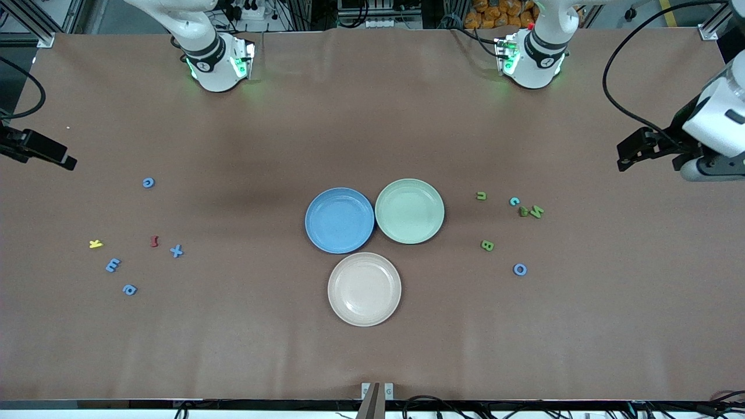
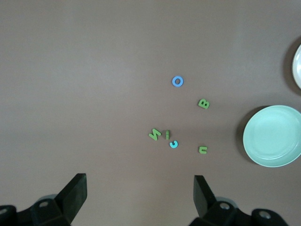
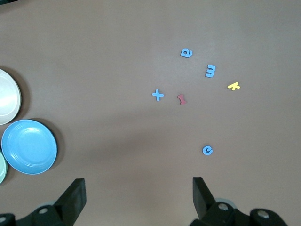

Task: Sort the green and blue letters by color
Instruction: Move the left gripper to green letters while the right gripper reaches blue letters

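Both my arms are at the frame edges: left gripper [image 1: 631,156] at the far right edge of the front frame, fingers [image 2: 75,190] spread and holding nothing; right gripper [image 1: 58,160] at the far left edge, fingers [image 3: 74,194] spread too. Blue plate [image 1: 339,220], green plate [image 1: 410,210] and beige plate [image 1: 364,288] cluster mid-frame, touching. Right of them: green letters [image 1: 487,245] with a teal C [image 1: 514,201] and a blue O [image 1: 520,269]. Left of them: blue letters [image 1: 176,251], plus a yellow letter [image 1: 96,244] and a red letter [image 1: 154,241]. All lie loose on the counter [image 1: 244,349].
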